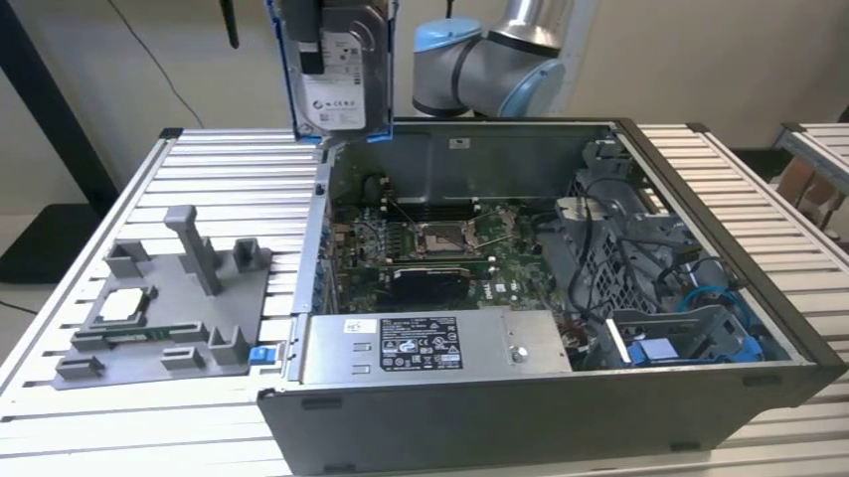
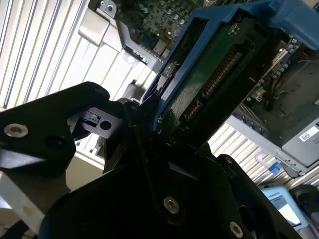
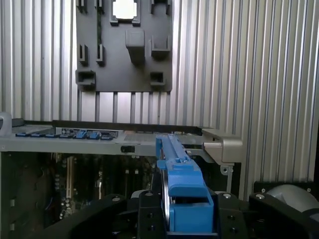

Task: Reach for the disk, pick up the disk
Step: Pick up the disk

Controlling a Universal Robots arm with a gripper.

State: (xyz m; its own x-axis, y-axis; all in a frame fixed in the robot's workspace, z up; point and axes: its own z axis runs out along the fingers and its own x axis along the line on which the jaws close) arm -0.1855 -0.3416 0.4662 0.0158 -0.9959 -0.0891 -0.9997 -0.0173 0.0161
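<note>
The disk [image 1: 348, 84], a silver hard drive with a white label in a blue bracket, hangs upright in the air above the back corner of the open computer case on the exterior view's left. My gripper [image 1: 313, 40] is shut on its upper part, with a black finger lying over the label face. In the second wrist view the disk's green circuit board [image 2: 209, 74] and blue frame run out from my black fingers [image 2: 142, 149]. In the first wrist view I see the bracket's blue edge [image 3: 180, 174] standing between the gripper's jaws, above the case's rim.
The open computer case [image 1: 743, 328] lies on a slatted metal table [image 1: 199, 159], showing its motherboard [image 1: 431, 248], a long grey metal box with a sticker [image 1: 418, 343] and blue drive bays [image 1: 677, 348]. A grey plastic fixture [image 1: 173, 298] holding a small square chip [image 1: 119, 306] lies at the exterior view's left.
</note>
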